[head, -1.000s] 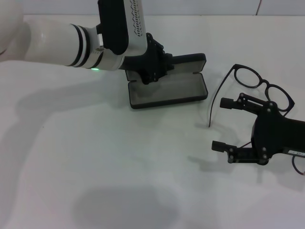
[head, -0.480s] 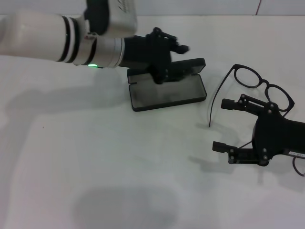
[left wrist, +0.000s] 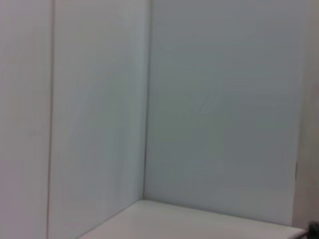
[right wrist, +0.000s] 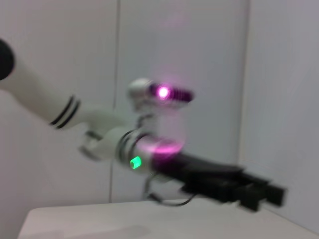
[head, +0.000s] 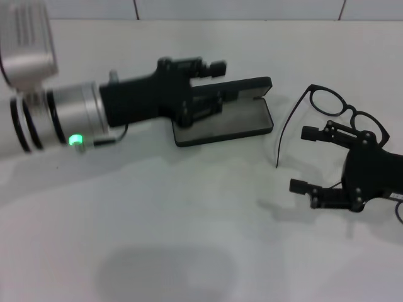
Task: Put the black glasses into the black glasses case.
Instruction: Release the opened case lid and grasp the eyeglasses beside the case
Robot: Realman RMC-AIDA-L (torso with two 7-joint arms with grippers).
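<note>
The black glasses case (head: 234, 117) lies open at the table's middle back, grey lining up, lid (head: 249, 85) raised behind it. My left gripper (head: 213, 85) points right, over the case's left end, fingers apart and empty; it also shows in the right wrist view (right wrist: 249, 194). The black glasses (head: 327, 100) lie unfolded right of the case, one temple arm (head: 284, 131) reaching toward me. My right gripper (head: 306, 160) is open and empty just in front of the glasses, covering part of the right lens.
The white table (head: 157, 220) is bare in front and to the left. White walls (left wrist: 209, 99) stand behind the table. My left forearm (head: 69, 119) lies across the table's left side, above it.
My left arm has risen and turned, so the gripper now points right across the case's left end. My right gripper has shifted slightly right. The glasses and case have not moved.
</note>
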